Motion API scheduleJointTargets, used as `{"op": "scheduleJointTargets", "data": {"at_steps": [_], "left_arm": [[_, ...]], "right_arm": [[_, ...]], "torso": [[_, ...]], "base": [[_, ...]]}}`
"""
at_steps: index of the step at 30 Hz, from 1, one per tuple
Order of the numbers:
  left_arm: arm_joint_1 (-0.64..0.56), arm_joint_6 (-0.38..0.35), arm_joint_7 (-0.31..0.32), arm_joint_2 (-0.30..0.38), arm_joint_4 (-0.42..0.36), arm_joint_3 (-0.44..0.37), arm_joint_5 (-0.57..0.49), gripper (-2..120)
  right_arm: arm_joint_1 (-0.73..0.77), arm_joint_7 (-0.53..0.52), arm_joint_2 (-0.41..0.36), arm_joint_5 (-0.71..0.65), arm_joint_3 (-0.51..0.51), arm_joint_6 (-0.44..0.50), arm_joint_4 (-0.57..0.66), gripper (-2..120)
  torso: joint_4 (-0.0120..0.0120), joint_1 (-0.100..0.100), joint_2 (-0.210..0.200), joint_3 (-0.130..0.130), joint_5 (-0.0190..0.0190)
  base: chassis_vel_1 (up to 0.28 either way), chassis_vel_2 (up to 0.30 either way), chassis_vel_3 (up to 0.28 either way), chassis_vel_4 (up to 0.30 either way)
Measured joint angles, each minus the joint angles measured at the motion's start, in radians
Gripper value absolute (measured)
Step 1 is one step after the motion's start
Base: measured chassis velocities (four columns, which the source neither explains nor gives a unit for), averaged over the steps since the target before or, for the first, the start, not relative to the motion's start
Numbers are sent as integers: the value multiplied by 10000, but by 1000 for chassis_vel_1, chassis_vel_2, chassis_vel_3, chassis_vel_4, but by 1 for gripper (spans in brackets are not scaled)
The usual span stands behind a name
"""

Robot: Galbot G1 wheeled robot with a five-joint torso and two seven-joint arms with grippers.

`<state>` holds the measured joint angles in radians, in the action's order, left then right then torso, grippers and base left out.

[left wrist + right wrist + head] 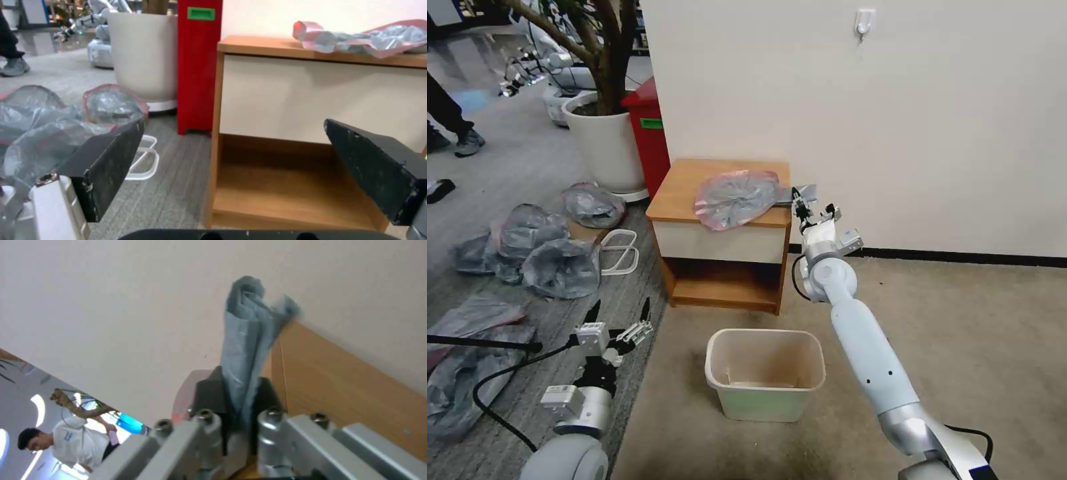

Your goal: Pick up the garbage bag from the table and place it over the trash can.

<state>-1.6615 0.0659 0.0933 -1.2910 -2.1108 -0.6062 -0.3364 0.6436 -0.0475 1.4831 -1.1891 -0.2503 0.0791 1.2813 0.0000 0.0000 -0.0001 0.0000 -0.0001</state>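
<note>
The table (684, 193), a small wooden nightstand with a cream drawer front and an open lower shelf, stood against a plain white wall (894, 120). On its top lay the garbage bag (737, 197), grey plastic with a pink rim, spread flat and hanging a little over the near edge. The right gripper (802, 203) was at the right edge of the table top, and its fingers were pressed together on a grey fold of the bag; in the right wrist view this fold (249, 350) stood up between the two dark fingers (209, 396).

The trash can (765, 383), cream and rectangular, stood on the beige carpet (960, 347) in front of the table, nearer to the robot. The left gripper (619, 313) hung low on the left, over the grey striped floor (640, 293), with its fingers spread apart and nothing between them.

To the left of the table were a red bin (650, 133) and a big white planter pot (604, 143) with a tree. Further left, a heap of similar grey bags (540, 250) lay on the floor.
</note>
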Motion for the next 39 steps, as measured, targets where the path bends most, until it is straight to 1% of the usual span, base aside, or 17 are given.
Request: {"op": "scheduleJointTargets", "data": {"at_steps": [1, 3, 10, 14, 18, 19, 22, 23, 26, 27, 30, 31, 33, 34, 37, 38, 39], "left_arm": [[0, 0, 0, 0, 0, 0, 0, 100], [14, 0, 85, 10, 13, 0, 0, 100], [16, 0, 179, 11, 45, 1, 0, 100], [96, 0, 389, 23, 51, -111, -29, 100], [113, -7, 500, 76, 3, -462, -209, 100], [113, -7, 500, 76, 3, -462, -209, 100], [133, -18, 575, 123, 12, -755, -375, 100], [133, -18, 575, 123, 12, -755, -375, 100], [145, -38, 715, 189, 24, -863, -457, 100], [145, -38, 715, 189, 24, -863, -457, 100], [144, -53, 751, 201, 4, -874, -470, 100], [144, -53, 751, 201, 4, -874, -470, 100], [147, -61, 793, 159, -11, -878, -472, 100], [147, -61, 793, 159, -11, -878, -472, 100], [116, -73, 832, 139, -62, -947, -476, 100], [105, -76, 838, 144, -66, -966, -480, 100], [105, -76, 838, 144, -66, -966, -480, 100]], "right_arm": [[0, 0, 0, 0, 0, 0, 0, 5], [24, -1, -6, 0, -3, 9, 33, 0], [95, -16, -42, 1, 10, 21, 161, 0], [231, -131, -105, 1, 93, 60, 454, 0], [732, -1395, -432, 295, 423, -60, 1713, 0], [732, -1395, -432, 295, 423, -60, 1713, 0], [1390, -2833, -871, 296, 827, -421, 3448, 0], [1390, -2833, -871, 296, 827, -421, 3448, 0], [2111, -3575, -1392, 250, 1254, -850, 4916, 0], [2111, -3575, -1392, 250, 1254, -850, 4916, 0], [2847, -4279, -1891, 238, 1754, -1166, 6083, 0], [2847, -4279, -1891, 238, 1754, -1166, 6083, 0], [3476, -4982, -2148, 349, 2200, -1222, 6882, 0], [3476, -4982, -2148, 349, 2200, -1222, 6882, 0], [4815, -5898, -2507, 892, 2918, -1254, 8035, 0], [5245, -6013, -2634, 1186, 3125, -1262, 8231, 0], [5245, -6013, -2634, 1186, 3125, -1262, 8231, 0]], "torso": [[0, 0, 0, 0, 0], [0, 0, 0, 0, 0], [0, 0, 0, 0, 0], [0, 0, 0, 0, 1], [1, 0, 0, 0, 1], [1, 0, 0, 0, 1], [-1, 0, 0, 0, 1], [-1, 0, 0, 0, 1], [1, 0, 1, -1, 1], [1, 0, 1, -1, 1], [-1, 0, 1, -1, 2], [-1, 0, 1, -1, 2], [2, 0, 1, -1, 0], [2, 0, 1, -1, 0], [0, -1, 2, -2, 0], [-1, -1, 2, -1, 0], [-1, -1, 2, -1, 0]], "base": [[0, 0, 0, 0], [0, 0, 0, 0], [0, 0, 0, 0], [0, 0, 0, 0], [0, 0, 0, 0], [0, 0, 0, 0], [0, 0, 0, 0], [0, 0, 0, 0], [0, 0, 0, 0], [0, 0, 0, 0], [0, 0, 0, 0], [0, 0, 0, 0], [0, 0, 0, 0], [0, 0, 0, 0], [0, 0, 0, 0], [0, 0, 0, 0], [0, 0, 0, 0]]}}
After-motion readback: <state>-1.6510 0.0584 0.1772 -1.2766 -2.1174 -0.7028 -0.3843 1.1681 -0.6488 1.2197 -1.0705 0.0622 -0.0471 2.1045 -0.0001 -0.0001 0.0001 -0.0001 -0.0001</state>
